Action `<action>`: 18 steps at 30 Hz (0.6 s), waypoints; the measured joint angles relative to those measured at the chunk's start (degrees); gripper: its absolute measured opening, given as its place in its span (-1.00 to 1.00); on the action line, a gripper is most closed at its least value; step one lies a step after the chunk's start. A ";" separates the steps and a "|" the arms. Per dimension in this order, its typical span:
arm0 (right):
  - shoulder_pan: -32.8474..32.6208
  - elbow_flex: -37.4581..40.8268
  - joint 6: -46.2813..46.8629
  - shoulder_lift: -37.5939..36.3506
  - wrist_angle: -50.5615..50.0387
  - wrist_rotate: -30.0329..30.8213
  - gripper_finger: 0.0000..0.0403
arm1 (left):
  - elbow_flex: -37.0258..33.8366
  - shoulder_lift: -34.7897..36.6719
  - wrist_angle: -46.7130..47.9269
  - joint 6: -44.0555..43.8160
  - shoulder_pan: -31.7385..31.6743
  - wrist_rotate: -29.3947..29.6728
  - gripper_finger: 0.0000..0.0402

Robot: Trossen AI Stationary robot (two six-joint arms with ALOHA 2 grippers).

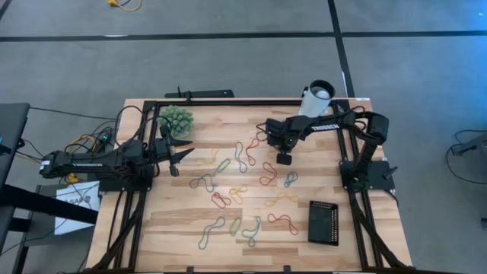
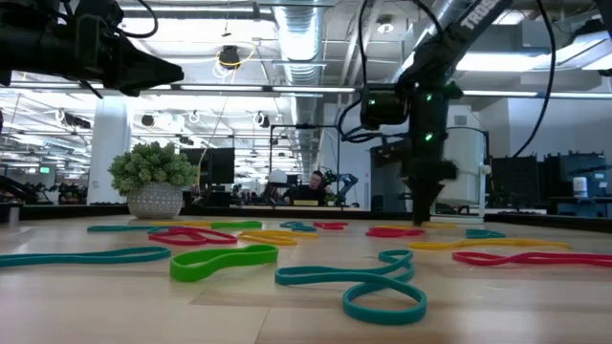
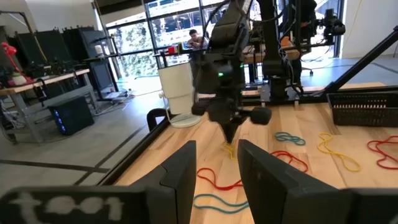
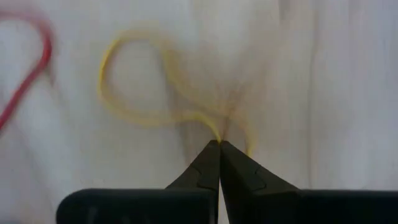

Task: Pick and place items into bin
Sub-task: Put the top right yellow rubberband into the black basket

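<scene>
My right hand (image 4: 219, 144) is down at the worktop (image 1: 183, 228), fingertips pressed together and pinching a yellow rubber band (image 4: 134, 81); the band runs into the closed tips and loops away across the wood. A red band (image 4: 28, 74) lies to one side of it, apart from it. In the high view this hand (image 1: 284, 158) sits at the far right part of the worktop, just in front of the white cup (image 1: 317, 97) (which stands at the far edge).

My left hand (image 3: 214, 165) hangs above the left side of the worktop, fingers parted with a clear gap and nothing between them. In the high view it (image 1: 175, 158) is near the green spiky ball (image 1: 176, 120).

The remaining bands (image 1: 236, 190) are scattered over the middle of the worktop in red, yellow, green, grey and blue, none of them in the bin. A green band (image 2: 222, 261) and a teal band (image 2: 368, 284) lie nearest the low camera.

The bin (image 1: 324, 222) rests near the front right corner, well apart from my right hand; I cannot tell whether anything lies in it.
</scene>
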State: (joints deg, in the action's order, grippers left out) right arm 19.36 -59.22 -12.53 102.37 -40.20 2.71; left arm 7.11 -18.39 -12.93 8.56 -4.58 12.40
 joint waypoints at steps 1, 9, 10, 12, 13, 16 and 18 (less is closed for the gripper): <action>-0.78 -0.90 0.32 -0.64 -2.56 0.94 -0.99 | 0.00 0.02 0.00 -0.28 0.00 0.00 -0.45; -5.16 -4.29 1.93 -5.93 -5.31 5.09 -1.00 | 0.00 0.01 0.64 -1.24 0.04 -0.19 -0.45; -5.59 -4.32 2.91 -6.69 -6.81 5.10 -1.00 | 0.00 0.00 0.65 -1.27 0.04 -0.29 -0.45; -6.72 -4.38 5.30 -7.78 -9.77 5.08 -1.00 | 0.00 0.01 0.67 -1.24 0.04 -0.48 -0.45; -7.32 -4.38 6.94 -8.33 -11.74 5.02 -1.00 | 0.00 0.00 0.67 -1.22 0.04 -0.57 -0.45; -9.76 -4.38 13.75 -10.90 -18.19 4.88 -1.00 | 0.00 0.00 0.66 -1.23 0.04 -0.57 -0.45; -12.15 -4.38 18.64 -13.10 -23.06 4.81 -1.00 | 0.00 0.00 0.66 -1.25 0.04 -0.57 -0.45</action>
State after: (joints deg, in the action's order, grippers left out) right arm 7.21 -63.59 6.10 89.26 -63.26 7.53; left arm 7.11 -18.39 -12.27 7.31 -4.54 11.84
